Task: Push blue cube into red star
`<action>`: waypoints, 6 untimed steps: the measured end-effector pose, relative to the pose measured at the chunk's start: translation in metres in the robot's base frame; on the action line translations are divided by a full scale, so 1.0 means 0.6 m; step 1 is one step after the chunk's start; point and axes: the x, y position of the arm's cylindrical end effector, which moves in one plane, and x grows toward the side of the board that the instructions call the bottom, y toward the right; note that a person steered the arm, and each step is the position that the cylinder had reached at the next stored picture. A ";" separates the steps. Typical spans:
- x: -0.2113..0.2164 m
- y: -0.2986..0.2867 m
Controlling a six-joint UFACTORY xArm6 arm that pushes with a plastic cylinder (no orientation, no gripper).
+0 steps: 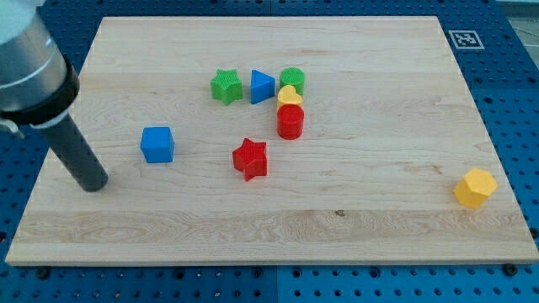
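The blue cube [157,144] sits on the wooden board [354,219] at the view's left of centre. The red star [250,158] lies to its right and slightly lower, with a gap of about a block's width and a half between them. My tip [94,184] rests on the board to the left of the blue cube and a little below it, apart from it by roughly one block's width. The dark rod rises from the tip toward the view's upper left.
A cluster sits above the red star: a green star [226,86], a blue triangle [262,87], a green cylinder [293,79], a yellow block [290,97] and a red cylinder [290,122]. A yellow hexagonal block [475,187] lies near the board's right edge.
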 end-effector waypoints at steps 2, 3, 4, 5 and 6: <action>-0.057 -0.021; -0.072 -0.011; -0.069 0.034; -0.069 0.040; -0.069 0.052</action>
